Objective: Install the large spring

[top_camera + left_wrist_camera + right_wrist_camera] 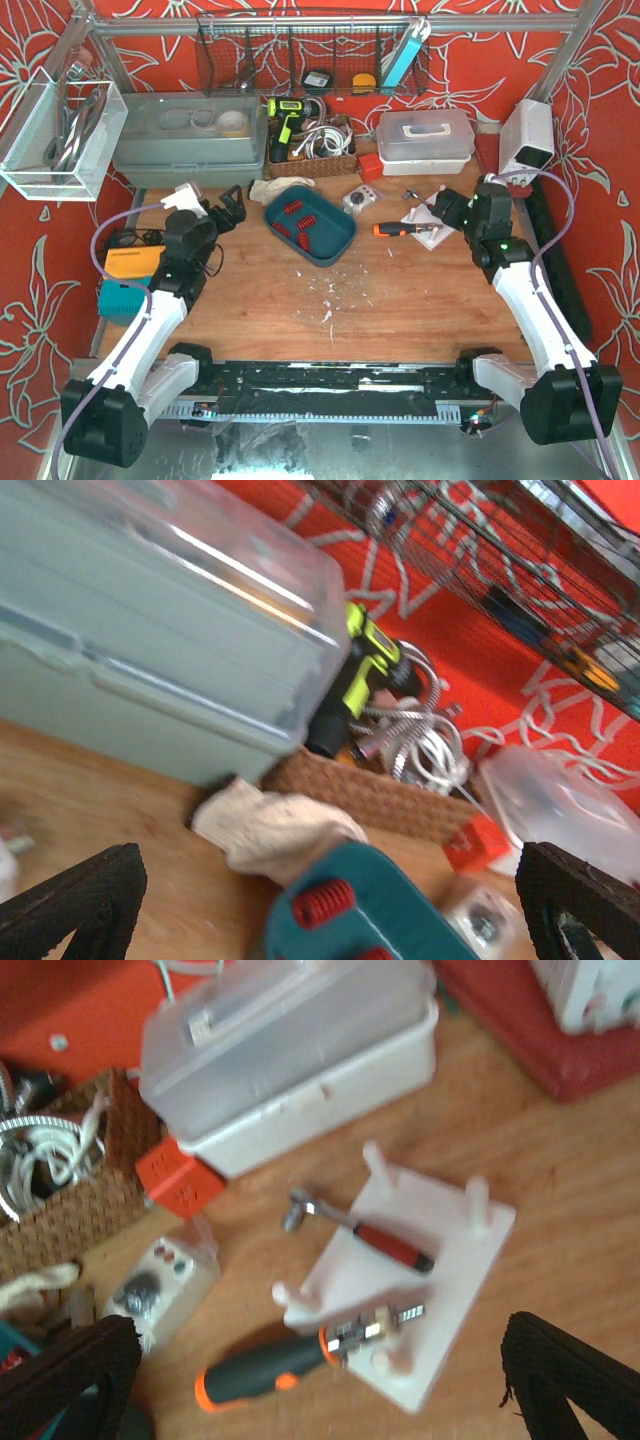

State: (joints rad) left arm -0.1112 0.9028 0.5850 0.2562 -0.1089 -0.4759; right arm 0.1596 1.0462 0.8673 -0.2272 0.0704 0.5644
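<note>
- left gripper point(228, 206): jaws wide apart, nothing between them; hangs over the far left of the table point(400, 290), just left of the teal tray point(330, 238).
- right gripper point(452, 208): jaws wide apart, holding nothing; hangs over the far right of the table, above the white peg plate point(432, 216).
- red springs point(297, 222): several, lying flat on their sides inside the teal tray, loose and near one another. from above their long axes run mostly left to right with a slight slant. i cannot tell which is the large one.
- one spring point(322, 903): seen close from the left wrist; a thick coil on its side in the tray, long axis across that view, ends pointing left and right.
- teal tray: mid-table toward the far side, between the two grippers and closer to the left one; its long side slants from far left to near right.
- white peg plate: flat on the table, pegs upright.
- screwdriver point(400, 229): orange and black, lying across the plate's near left edge, handle to the left.
- ratchet point(360, 1232): red grip, lying on the plate.
- white cloth point(275, 188): crumpled, just beyond the tray's far left corner.
</note>
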